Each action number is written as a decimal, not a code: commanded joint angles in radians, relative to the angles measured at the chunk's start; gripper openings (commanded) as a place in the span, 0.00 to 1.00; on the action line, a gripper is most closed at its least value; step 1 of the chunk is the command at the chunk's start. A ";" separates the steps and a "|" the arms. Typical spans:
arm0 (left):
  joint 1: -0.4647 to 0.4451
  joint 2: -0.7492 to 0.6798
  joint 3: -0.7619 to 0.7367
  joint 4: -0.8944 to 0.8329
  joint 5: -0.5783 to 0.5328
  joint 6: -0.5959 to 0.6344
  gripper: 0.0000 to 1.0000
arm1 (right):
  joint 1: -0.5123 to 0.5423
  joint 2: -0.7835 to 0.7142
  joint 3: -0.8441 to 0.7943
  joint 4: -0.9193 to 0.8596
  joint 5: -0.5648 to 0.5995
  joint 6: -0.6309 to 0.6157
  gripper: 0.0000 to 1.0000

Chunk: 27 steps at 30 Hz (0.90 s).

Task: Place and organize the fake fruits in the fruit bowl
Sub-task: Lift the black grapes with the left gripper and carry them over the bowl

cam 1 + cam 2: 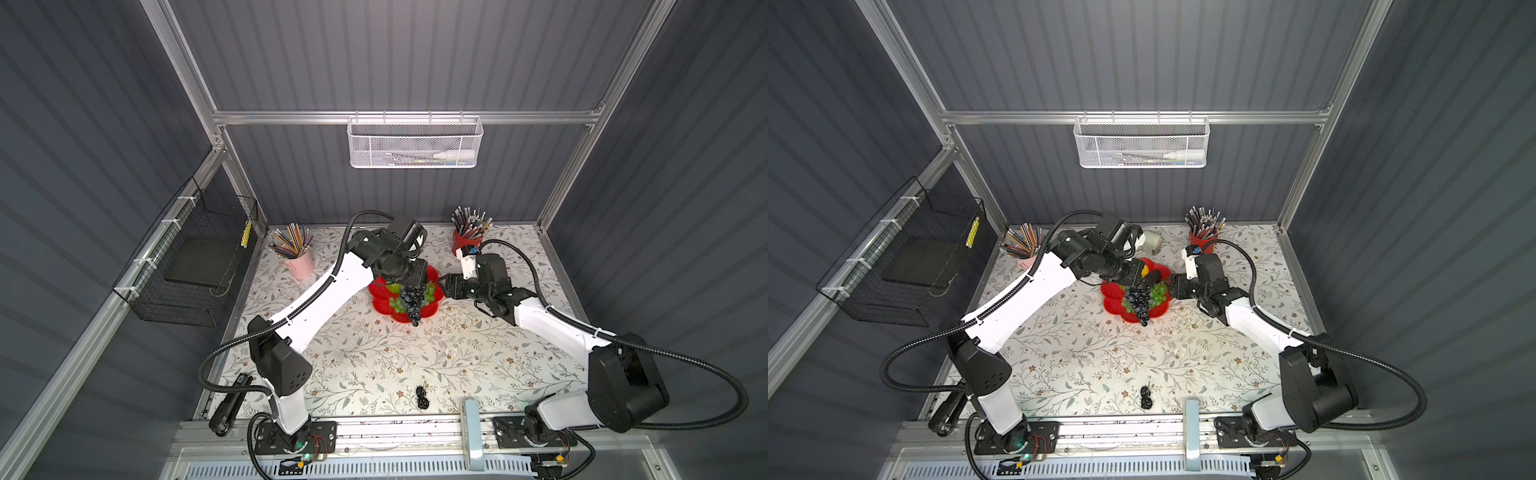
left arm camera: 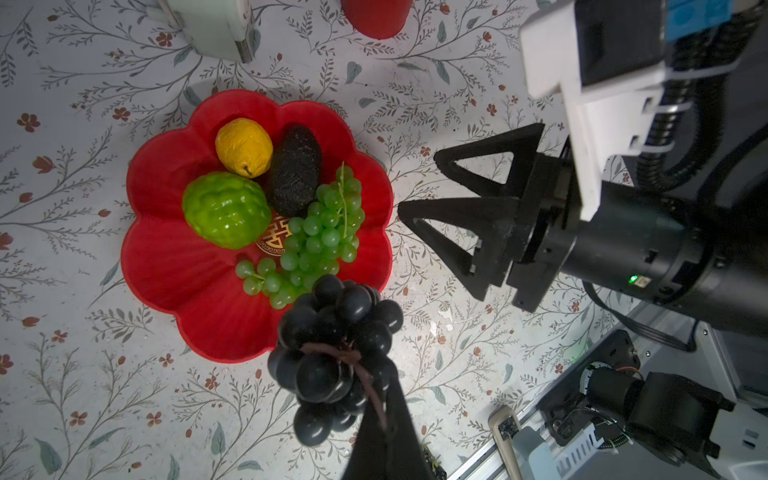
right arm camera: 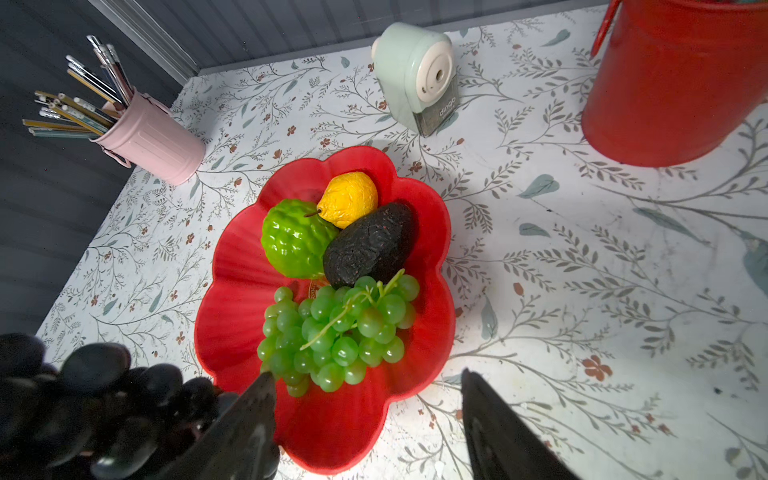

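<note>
The red scalloped fruit bowl [image 1: 377, 291] [image 2: 166, 266] holds a yellow pear-like fruit [image 3: 351, 197], a dark bumpy oval [image 3: 370, 245], a lime-green knobbly ball [image 3: 295, 239] and a green grape bunch [image 3: 340, 328]. My left gripper [image 2: 384, 390] is shut on the brown stem of the black-purple grape bunch [image 2: 332, 332] [image 1: 411, 301], which hangs over the bowl's near rim. Beside the bowl's right edge, my right gripper [image 3: 365, 374] [image 1: 444, 284] stands open and holds nothing. A tiny black cluster [image 1: 423, 397] lies on the table near the front edge.
A pink pencil cup [image 1: 299, 259] stands at the back left and a red pencil cup [image 1: 467, 239] at the back right. A mint pencil sharpener [image 3: 417, 75] sits behind the bowl. A black wire basket [image 1: 187, 266] hangs on the left wall, a white mesh basket [image 1: 413, 143] on the back rail.
</note>
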State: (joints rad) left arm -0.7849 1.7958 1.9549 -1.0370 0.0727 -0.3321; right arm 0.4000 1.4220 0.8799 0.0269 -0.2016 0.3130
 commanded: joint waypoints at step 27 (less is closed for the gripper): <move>0.062 -0.092 -0.230 0.144 0.022 -0.015 0.00 | -0.005 0.032 0.002 -0.015 -0.028 0.000 0.72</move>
State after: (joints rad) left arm -0.7521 1.7630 1.7554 -0.9295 0.0803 -0.3328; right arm 0.4000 1.4395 0.8772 0.0261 -0.2173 0.3134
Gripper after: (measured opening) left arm 0.050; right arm 0.720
